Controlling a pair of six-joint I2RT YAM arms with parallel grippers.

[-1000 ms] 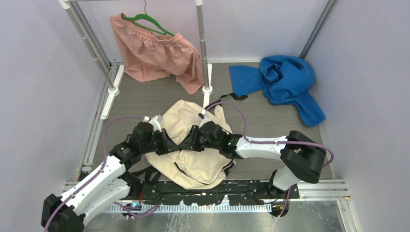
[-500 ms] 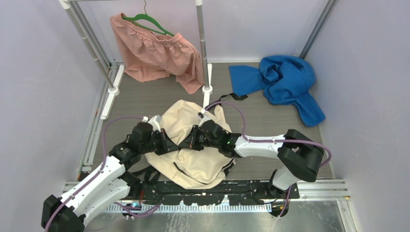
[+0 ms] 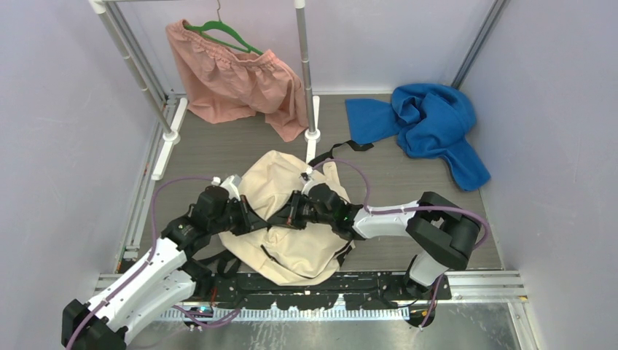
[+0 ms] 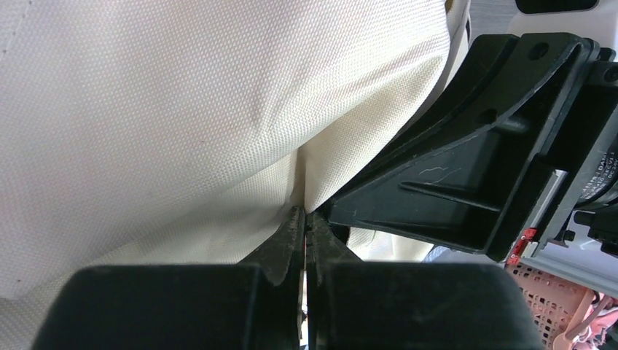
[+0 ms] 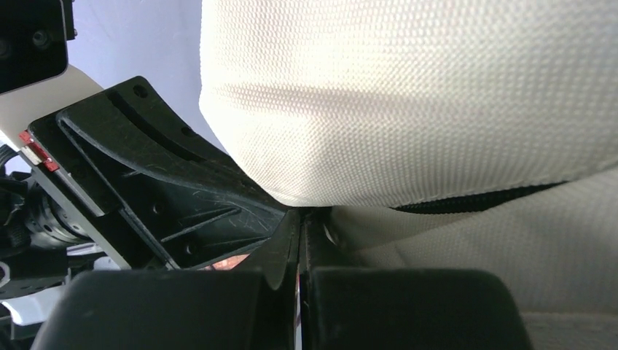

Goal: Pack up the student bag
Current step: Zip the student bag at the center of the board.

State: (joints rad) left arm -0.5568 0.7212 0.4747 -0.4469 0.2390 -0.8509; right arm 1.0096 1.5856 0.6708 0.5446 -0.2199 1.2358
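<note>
Mid-desk (image 3: 218,149), between the 2 arms: student bag (image 3: 291,244), cream, slumped flat, black zipper line showing. Left gripper (image 3: 256,217) fully closed, thin fold of bag cloth nipped at the tips. Right gripper (image 3: 290,214) fully closed too, apparently pinching cloth right next to the zipper line. Both nose to nose over the bag's middle, touching or almost.

Judged step: getting the bag open; nothing packed yet. Blue cloth (image 3: 430,127) and pink garment (image 3: 233,76) on green hanger (image 3: 222,30) well apart at the back.

Risks:
- slipping out of such a shallow pinch once pulled
- knocking 1 gripper into the other, given no gap between them
- dragging the whole bag instead of opening it, with nothing holding it down
- straining the zipper if tugged sideways

No brand or label on the bag. Tiny print on the right gripper's housing, unreadable.
</note>
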